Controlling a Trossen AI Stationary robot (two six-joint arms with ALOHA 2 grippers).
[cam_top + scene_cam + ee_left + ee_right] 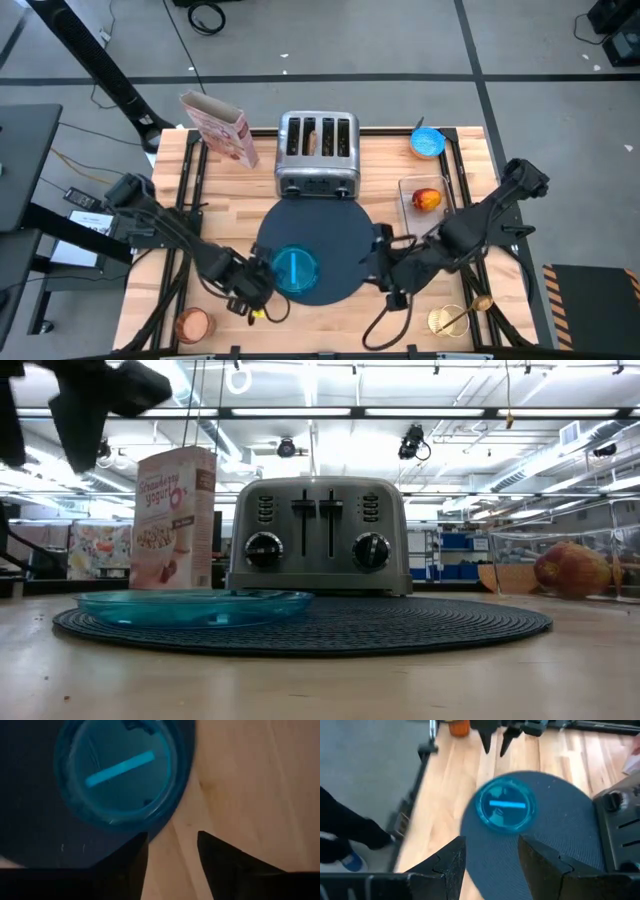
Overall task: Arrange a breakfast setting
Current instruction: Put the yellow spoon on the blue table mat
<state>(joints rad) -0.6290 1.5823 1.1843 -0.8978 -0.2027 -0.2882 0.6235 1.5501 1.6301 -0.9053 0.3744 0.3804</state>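
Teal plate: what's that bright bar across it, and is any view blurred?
Left wrist view: the bar on the teal plate looks like a reflected ceiling strip light. Right wrist view: same glare on it, and the floor edge is smeared by motion blur. Low view: toaster is sharp; the dark arm at top is soft.
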